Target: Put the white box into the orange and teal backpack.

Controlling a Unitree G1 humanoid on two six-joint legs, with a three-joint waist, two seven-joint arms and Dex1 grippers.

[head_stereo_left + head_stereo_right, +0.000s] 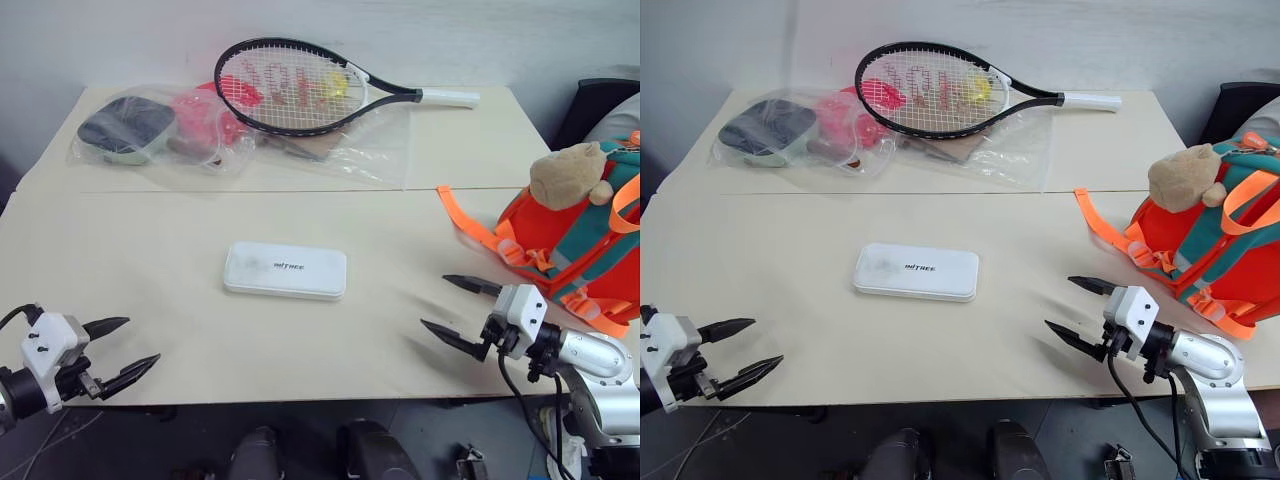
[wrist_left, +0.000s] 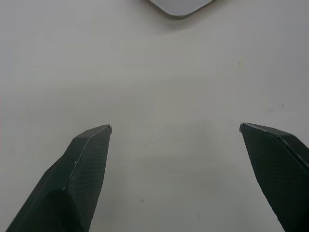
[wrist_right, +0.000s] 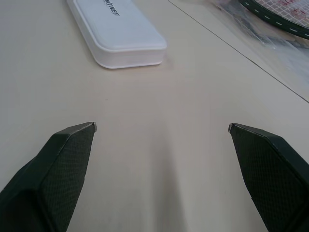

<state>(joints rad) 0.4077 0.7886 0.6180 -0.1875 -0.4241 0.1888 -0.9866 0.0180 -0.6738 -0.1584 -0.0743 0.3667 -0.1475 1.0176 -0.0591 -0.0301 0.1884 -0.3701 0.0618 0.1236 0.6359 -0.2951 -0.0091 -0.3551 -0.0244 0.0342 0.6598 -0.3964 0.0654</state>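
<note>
lying flat in the middle of the table [image 1: 120, 260], the white box [image 1: 285, 270] could slip away from the wide open left end effector [image 1: 125, 352] and right end effector [image 1: 458, 310], never reaching the orange and teal backpack [image 1: 575, 240] at the right edge.

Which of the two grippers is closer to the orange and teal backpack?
The right gripper: it is open beside the orange and teal backpack, while the left gripper is across the table.

Head cameras look down over the table [image 1: 180, 300]; wrist cameras skim low; all share the white box [image 1: 286, 270] ahead of both pincers.
</note>
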